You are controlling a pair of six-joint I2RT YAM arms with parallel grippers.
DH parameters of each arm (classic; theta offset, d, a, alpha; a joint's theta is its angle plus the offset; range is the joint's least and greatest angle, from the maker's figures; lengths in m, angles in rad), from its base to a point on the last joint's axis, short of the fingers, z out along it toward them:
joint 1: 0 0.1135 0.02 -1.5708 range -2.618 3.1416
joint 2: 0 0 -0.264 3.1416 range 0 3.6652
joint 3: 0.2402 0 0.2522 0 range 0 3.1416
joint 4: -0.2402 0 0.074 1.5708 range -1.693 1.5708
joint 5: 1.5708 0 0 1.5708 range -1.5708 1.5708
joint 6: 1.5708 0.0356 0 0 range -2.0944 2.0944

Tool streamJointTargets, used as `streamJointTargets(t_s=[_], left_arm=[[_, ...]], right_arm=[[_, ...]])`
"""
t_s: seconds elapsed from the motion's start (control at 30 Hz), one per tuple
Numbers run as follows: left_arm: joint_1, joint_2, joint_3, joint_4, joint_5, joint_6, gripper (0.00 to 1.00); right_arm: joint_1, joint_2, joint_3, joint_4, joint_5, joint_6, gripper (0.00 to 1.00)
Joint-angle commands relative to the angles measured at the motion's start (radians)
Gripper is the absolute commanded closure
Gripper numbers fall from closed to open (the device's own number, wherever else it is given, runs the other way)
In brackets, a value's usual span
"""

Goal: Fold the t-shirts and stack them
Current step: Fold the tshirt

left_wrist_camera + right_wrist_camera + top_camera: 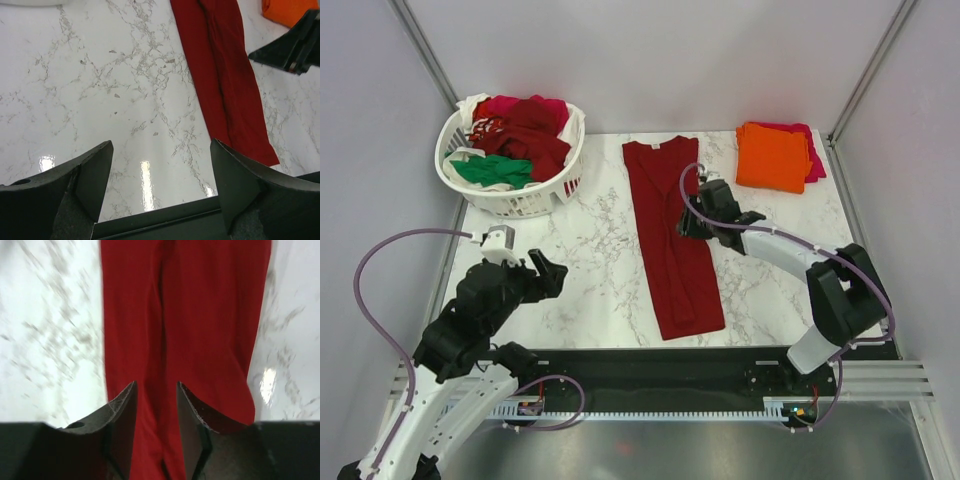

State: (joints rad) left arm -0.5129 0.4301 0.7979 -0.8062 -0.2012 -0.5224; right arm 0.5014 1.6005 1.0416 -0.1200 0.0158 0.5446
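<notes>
The right hand (690, 226) (156, 388) sits low over the dark red t-shirt (670, 240) (210, 315), roughly at the middle of its length. Its two dark, wedge-shaped fingers (120, 412) are drawn close, leaving only a narrow gap. Red cloth fills that gap, and a lengthwise crease in the fabric runs straight into it. Whether the cloth is pinched or only lies beneath the tips cannot be told from the blurred wrist view.

That t-shirt (225, 75) is soft and matte. It is folded into a long, narrow strip that stretches ahead of and behind the right hand on the glossy, grey-veined marble worktop (590, 250) (100, 75) (50, 315).

The left hand (552, 276) (161, 146) is spread wide and holds nothing. Its broad black fingers (90, 175) are over bare worktop, and the red strip lies ahead of it and to its right, apart from it.

Beyond the right hand and off to its right, an orange t-shirt (772, 157) (287, 10) lies folded into a neat rectangle. It rests on a magenta t-shirt (813, 160), of which only an edge shows.

Far ahead of the left hand stands a white plastic lattice basket (520, 203), oval in shape. It is heaped with crumpled shirts, dark red and magenta on top, with a green t-shirt (495, 170) and some white cloth toward the front.
</notes>
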Motion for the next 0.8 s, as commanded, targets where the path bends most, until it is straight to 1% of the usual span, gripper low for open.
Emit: streamJointTargets(t_s=[0.0, 0.03, 0.27, 0.5, 0.6, 0.77], left_arm=[[-0.006, -0.043, -0.008, 0.038, -0.047, 0.027, 0.15], [-0.006, -0.047, -0.009, 0.038, -0.050, 0.025, 0.15], [-0.006, -0.050, -0.008, 0.036, -0.053, 0.024, 0.17], [-0.006, -0.048, -0.011, 0.036, -0.060, 0.021, 0.17], [-0.006, -0.036, -0.011, 0.036, -0.058, 0.022, 0.17], [-0.006, -0.025, -0.009, 0.035, -0.061, 0.021, 0.17]], right_arm=[[0.028, 0.035, -0.048, 0.017, -0.040, -0.014, 0.58], [0.048, 0.042, -0.061, 0.020, -0.033, -0.014, 0.63], [0.109, 0.078, -0.092, 0.029, -0.024, -0.009, 0.65], [0.183, 0.088, -0.115, 0.031, -0.022, 0.006, 0.65], [0.207, 0.096, -0.107, 0.029, -0.034, 0.021, 0.64], [0.285, 0.119, -0.060, 0.026, -0.062, 0.058, 0.62]])
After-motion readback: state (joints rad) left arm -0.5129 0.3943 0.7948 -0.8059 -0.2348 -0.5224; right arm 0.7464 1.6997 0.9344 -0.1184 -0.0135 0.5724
